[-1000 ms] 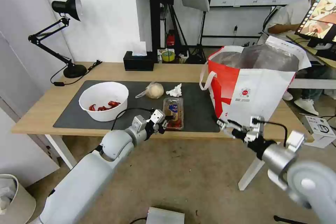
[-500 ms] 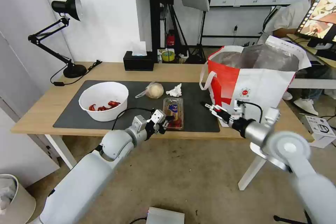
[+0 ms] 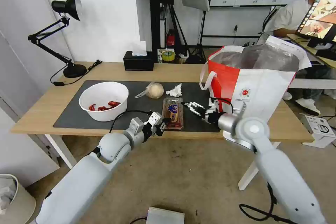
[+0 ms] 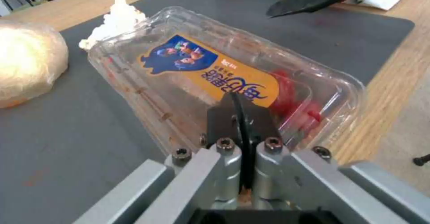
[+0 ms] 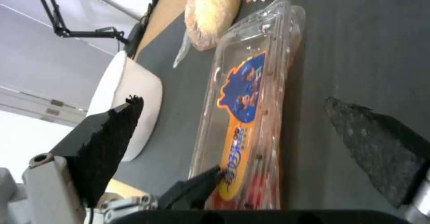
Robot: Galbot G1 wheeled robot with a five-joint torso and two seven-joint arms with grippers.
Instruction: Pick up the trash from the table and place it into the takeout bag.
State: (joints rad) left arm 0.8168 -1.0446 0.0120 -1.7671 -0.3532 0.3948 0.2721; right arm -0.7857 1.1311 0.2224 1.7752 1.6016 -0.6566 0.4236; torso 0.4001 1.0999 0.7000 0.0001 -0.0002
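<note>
On the left of the table (image 3: 42, 106), the white bowl (image 3: 103, 100) with red scraps sits on the dark mat (image 3: 140, 110), untouched; beyond it toward the middle lie the wrapped tan ball (image 3: 154, 90) and the crumpled tissue (image 3: 175, 90), both well clear of either arm. The left gripper (image 3: 161, 123) is at the table's near edge, its fingers closed together on the near end of the clear clamshell tray (image 3: 173, 112); the left wrist view shows the tray (image 4: 224, 79) tilted, its near end raised off the mat (how firm the hold is cannot be judged). Just to the right of the tray, the right gripper (image 3: 190, 107) hovers low over the mat with its jaws spread wide and nothing between them; the right wrist view looks along the tray (image 5: 251, 116) between the two open fingers. Further right stands the takeout bag (image 3: 252, 87), upright and mouth open. Judgement: the step in hand is the pickup of the tray, with nothing yet seen in the bag. The next move calls for the right gripper to close squarely on the tray's free side without crushing the thin plastic, then a lift clear of the bag's rim.
</note>
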